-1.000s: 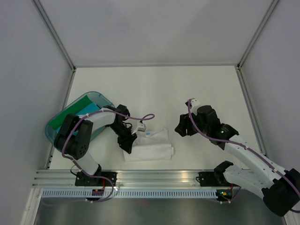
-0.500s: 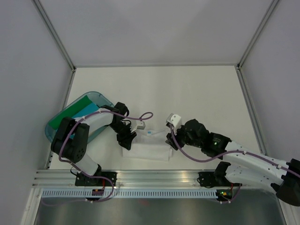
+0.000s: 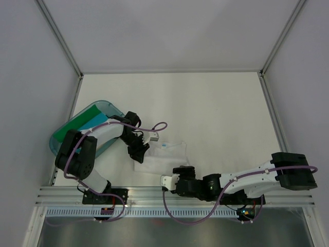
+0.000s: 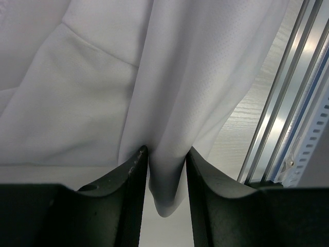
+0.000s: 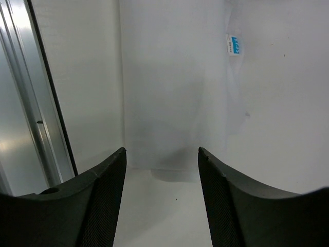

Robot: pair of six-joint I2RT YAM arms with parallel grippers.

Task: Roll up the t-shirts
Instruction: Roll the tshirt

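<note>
A white t-shirt (image 3: 163, 157) with a small blue neck label (image 5: 233, 45) lies flat near the table's front edge. My left gripper (image 3: 139, 153) is at the shirt's left edge. In the left wrist view it (image 4: 167, 159) is shut on a hanging fold of the white cloth (image 4: 169, 103). My right gripper (image 3: 169, 179) is low at the shirt's near edge, next to the rail. In the right wrist view it (image 5: 162, 150) is open and nothing is between its fingers; the shirt's edge (image 5: 169, 103) lies just ahead of the tips. Green (image 3: 77, 126) and turquoise (image 3: 98, 119) t-shirts sit in the tub.
A translucent teal tub (image 3: 55, 144) stands at the left, beside the left arm. An aluminium rail (image 3: 154, 194) runs along the near edge, close to the right gripper and showing as the rail (image 5: 31, 103) in the right wrist view. White walls enclose the table.
The right arm swung from right of the shirt down to its near edge by the rail. The shirt now lies flatter. The left gripper kept its hold at the left edge.
</note>
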